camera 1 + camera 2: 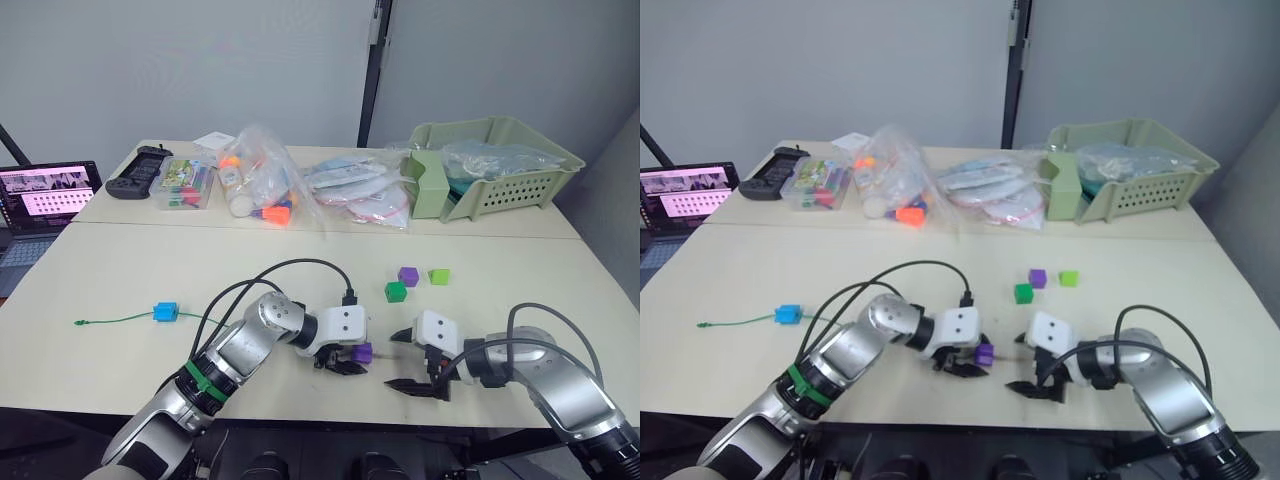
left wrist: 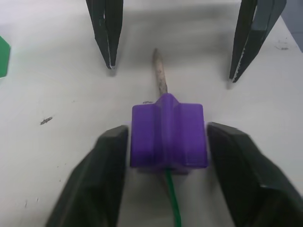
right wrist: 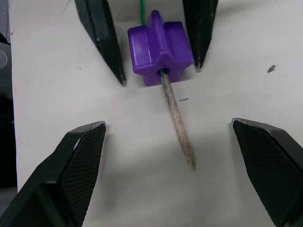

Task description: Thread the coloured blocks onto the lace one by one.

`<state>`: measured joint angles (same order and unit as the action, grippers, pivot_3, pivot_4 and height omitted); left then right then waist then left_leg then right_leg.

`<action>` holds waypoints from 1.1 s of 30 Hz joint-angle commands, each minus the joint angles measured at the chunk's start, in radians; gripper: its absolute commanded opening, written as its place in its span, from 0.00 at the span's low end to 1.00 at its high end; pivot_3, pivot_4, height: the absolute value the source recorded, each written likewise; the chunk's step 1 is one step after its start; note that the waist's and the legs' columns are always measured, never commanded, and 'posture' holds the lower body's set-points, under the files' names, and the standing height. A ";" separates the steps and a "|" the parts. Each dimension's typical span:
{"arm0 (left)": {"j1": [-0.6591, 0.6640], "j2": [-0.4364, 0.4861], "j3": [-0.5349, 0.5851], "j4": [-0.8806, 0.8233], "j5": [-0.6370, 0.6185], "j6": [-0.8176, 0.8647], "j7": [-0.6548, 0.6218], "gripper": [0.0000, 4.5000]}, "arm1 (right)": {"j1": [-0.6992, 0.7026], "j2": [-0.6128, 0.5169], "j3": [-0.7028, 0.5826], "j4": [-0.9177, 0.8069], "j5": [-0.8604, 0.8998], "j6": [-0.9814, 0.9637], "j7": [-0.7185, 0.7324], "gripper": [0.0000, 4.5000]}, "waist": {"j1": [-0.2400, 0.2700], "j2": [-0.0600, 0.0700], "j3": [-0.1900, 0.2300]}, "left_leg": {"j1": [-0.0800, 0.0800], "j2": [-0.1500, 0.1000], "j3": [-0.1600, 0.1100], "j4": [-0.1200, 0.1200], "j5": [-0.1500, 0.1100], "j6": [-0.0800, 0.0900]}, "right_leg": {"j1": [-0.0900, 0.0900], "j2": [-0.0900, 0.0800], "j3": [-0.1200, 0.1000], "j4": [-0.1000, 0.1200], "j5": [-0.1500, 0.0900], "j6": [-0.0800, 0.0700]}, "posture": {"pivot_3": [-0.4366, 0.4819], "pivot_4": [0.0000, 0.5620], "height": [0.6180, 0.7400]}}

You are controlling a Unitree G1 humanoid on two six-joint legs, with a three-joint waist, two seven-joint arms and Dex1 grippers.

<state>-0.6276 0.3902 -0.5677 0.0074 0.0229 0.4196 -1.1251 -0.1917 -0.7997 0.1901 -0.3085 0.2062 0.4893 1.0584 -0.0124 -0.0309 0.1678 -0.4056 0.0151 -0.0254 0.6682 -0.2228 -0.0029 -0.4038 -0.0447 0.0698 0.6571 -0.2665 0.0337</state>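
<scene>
A purple block [image 2: 168, 137] sits on the table, and my left gripper [image 1: 352, 363] is closing around it. The lace [image 1: 120, 319] runs through this block, and its stiff brown tip [image 3: 178, 124] sticks out on the far side toward my right gripper [image 1: 402, 360]. That gripper is open, with one finger on each side of the tip and not touching it. A blue block [image 1: 165, 311] sits on the lace near its far left end. Loose on the table behind the grippers lie another purple block [image 1: 408, 275], a lime green one [image 1: 439, 276] and a dark green one [image 1: 396, 291].
Along the back of the table stand a pale green basket [image 1: 500, 170], clear bags of plastic pieces [image 1: 265, 185], a small clear box [image 1: 186, 186] and a black controller [image 1: 140, 172]. An open laptop [image 1: 45, 195] is at the far left.
</scene>
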 commanded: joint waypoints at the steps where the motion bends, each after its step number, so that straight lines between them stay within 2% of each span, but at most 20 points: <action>1: -0.001 0.006 0.007 -0.015 -0.012 -0.001 -0.016 0.32 | -0.024 0.010 0.011 0.012 -0.014 -0.028 -0.007 1.00 | -0.001 0.000 0.000 | 0.000 0.000 0.000 0.000 0.000 0.000 | 0.000 0.000 0.000 0.000 0.000 0.000 | 0.48 0.27 1.00; 3: -0.002 0.012 0.007 -0.012 -0.015 -0.009 -0.027 0.30 | -0.036 0.018 0.022 0.034 -0.024 -0.038 -0.007 1.00 | -0.003 0.000 0.000 | 0.000 0.000 0.000 0.000 0.000 0.000 | 0.000 0.000 0.000 0.000 0.000 0.000 | 0.48 0.27 1.00; 4: -0.003 0.014 0.007 -0.011 -0.017 -0.012 -0.032 0.30 | -0.040 0.021 0.026 0.044 -0.027 -0.043 -0.006 0.94 | -0.003 0.000 0.000 | 0.000 0.000 0.000 0.000 0.000 0.000 | 0.000 0.000 0.000 0.000 0.000 0.000 | 0.48 0.27 1.00; 7: -0.004 0.024 0.010 -0.008 -0.017 -0.020 -0.040 0.30 | -0.055 0.029 0.038 0.074 -0.036 -0.062 0.000 0.75 | -0.003 0.000 0.000 | 0.001 0.000 0.000 0.000 0.000 0.000 | 0.000 0.000 0.000 0.000 0.000 0.000 | 0.48 0.27 1.00; 17: -0.001 0.048 0.027 -0.001 -0.020 -0.037 -0.045 0.30 | -0.062 0.031 0.056 0.124 -0.051 -0.122 0.018 0.01 | -0.003 0.000 0.000 | 0.001 0.000 0.000 0.000 0.000 0.000 | 0.001 0.000 0.000 0.001 0.000 0.000 | 0.48 0.27 1.00; 25: 0.024 0.160 0.113 -0.009 -0.067 -0.067 -0.087 0.30 | -0.102 0.046 0.069 0.115 -0.050 -0.128 0.018 0.00 | -0.009 0.000 0.000 | 0.001 0.001 0.000 0.000 0.000 0.000 | 0.000 0.001 0.000 0.001 0.000 0.000 | 0.48 0.27 1.00; 31: 0.050 0.353 0.242 0.031 -0.130 -0.155 -0.203 0.30 | -0.118 0.043 0.061 0.091 -0.045 -0.118 0.021 0.00 | -0.009 0.000 0.000 | 0.000 0.001 0.000 0.000 0.000 0.000 | -0.002 0.001 0.000 0.001 0.000 0.000 | 0.48 0.27 1.00; 33: 0.060 0.436 0.280 0.121 -0.126 -0.243 -0.252 0.30 | -0.118 0.045 0.064 0.088 -0.050 -0.118 0.019 0.00 | -0.006 0.001 0.000 | 0.000 0.001 0.000 0.000 0.000 0.000 | -0.002 0.000 0.000 0.001 0.000 0.000 | 0.48 0.27 1.00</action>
<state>-0.5740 0.7890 -0.3347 0.0828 -0.0867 0.2441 -1.3352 -0.2999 -0.7515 0.2663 -0.1883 0.1601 0.3759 1.0795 -0.0187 -0.0303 0.1679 -0.4050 0.0163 -0.0252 0.6677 -0.2229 -0.0029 -0.4053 -0.0444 0.0695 0.6580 -0.2665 0.0333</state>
